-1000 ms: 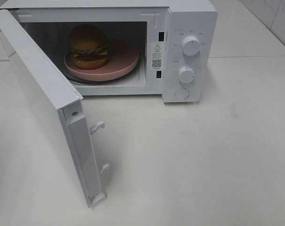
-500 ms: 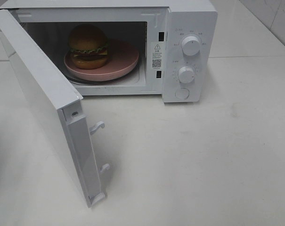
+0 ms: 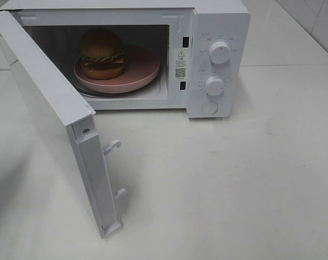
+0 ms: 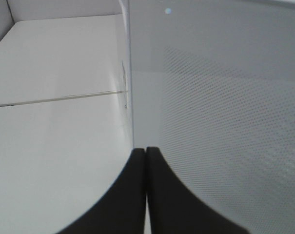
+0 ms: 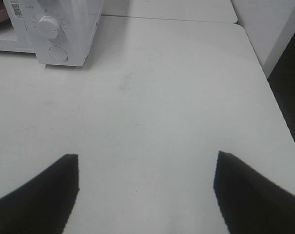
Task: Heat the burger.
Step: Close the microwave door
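The burger [image 3: 102, 53] sits on the pink plate [image 3: 139, 73] inside the microwave [image 3: 218, 32], whose door [image 3: 50, 108] is open. The left fingers [image 4: 130, 195], pressed together, are close to the door's outer face. The right fingers [image 5: 37, 195] are spread over the counter [image 5: 152, 97], well apart from the door.

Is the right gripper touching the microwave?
Apart. The right wrist view shows bare table between the right gripper and the microwave.
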Controlling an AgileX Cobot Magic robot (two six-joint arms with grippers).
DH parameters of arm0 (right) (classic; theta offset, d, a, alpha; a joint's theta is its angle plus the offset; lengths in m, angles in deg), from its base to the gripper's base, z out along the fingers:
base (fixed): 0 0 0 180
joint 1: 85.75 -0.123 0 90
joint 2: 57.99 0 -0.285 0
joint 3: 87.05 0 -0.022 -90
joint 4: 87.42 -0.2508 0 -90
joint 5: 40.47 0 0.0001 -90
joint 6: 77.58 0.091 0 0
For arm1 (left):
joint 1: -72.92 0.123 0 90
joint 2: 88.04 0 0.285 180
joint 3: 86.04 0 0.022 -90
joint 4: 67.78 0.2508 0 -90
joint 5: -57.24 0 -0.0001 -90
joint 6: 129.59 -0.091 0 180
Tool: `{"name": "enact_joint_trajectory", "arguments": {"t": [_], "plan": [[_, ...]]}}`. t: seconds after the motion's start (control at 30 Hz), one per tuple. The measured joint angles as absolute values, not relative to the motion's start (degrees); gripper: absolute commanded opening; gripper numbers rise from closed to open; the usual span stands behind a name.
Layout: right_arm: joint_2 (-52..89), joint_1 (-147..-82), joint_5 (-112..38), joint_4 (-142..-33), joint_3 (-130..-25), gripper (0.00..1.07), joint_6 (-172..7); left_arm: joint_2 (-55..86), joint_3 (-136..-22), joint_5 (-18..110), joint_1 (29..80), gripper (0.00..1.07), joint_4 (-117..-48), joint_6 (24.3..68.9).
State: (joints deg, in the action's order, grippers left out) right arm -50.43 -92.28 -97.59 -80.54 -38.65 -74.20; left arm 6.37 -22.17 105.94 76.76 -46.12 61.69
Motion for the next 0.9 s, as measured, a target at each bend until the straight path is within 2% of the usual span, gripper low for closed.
{"name": "enact_joint_trajectory", "arguments": {"t": [0.1,0.17,0.2,0.33,0.47,0.5,0.63,0.7,0.73,0.77,0.8,0.83,0.9], "plan": [[-50.43,-92.28,-97.59,-80.54,-38.65,0.75,-74.20,5.34,-22.91,106.46,74.81,0.00,-46.00,61.69],[-50.43,-92.28,-97.59,-80.54,-38.65,0.75,-74.20,3.50,-24.00,107.03,70.40,0.00,-46.98,60.49],[-50.43,-92.28,-97.59,-80.54,-38.65,0.75,-74.20,3.50,-24.00,107.03,70.40,0.00,-46.98,60.49],[-50.43,-92.28,-97.59,-80.54,-38.65,0.75,-74.20,0.24,-24.92,108.69,64.27,0.00,-53.51,58.43],[-50.43,-92.28,-97.59,-80.54,-38.65,0.75,-74.20,-1.88,-25.66,109.95,60.83,0.00,-56.09,57.74],[-50.43,-92.28,-97.59,-80.54,-38.65,0.75,-74.20,-3.43,-26.30,110.52,58.42,0.00,-58.95,56.88],[-50.43,-92.28,-97.59,-80.54,-38.65,0.75,-74.20,-5.55,-27.67,110.93,54.93,0.00,-63.71,54.82],[-50.43,-92.28,-97.59,-80.54,-38.65,0.75,-74.20,-7.55,-29.62,111.15,50.86,0.00,-68.75,52.81],[-50.43,-92.28,-97.59,-80.54,-38.65,0.75,-74.20,-7.55,-29.62,111.15,50.86,0.00,-68.75,52.81],[-50.43,-92.28,-97.59,-80.54,-38.65,0.75,-74.20,-8.76,-31.22,111.27,48.22,0.00,-72.07,51.50],[-50.43,-92.28,-97.59,-80.54,-38.65,0.75,-74.20,-8.76,-31.22,111.27,48.22,0.00,-72.07,51.50],[-50.43,-92.28,-97.59,-80.54,-38.65,0.75,-74.20,-10.13,-32.88,111.38,45.53,0.00,-75.97,49.83],[-50.43,-92.28,-97.59,-80.54,-38.65,0.75,-74.20,-10.71,-33.63,111.38,44.50,0.00,-77.57,49.09]]}}
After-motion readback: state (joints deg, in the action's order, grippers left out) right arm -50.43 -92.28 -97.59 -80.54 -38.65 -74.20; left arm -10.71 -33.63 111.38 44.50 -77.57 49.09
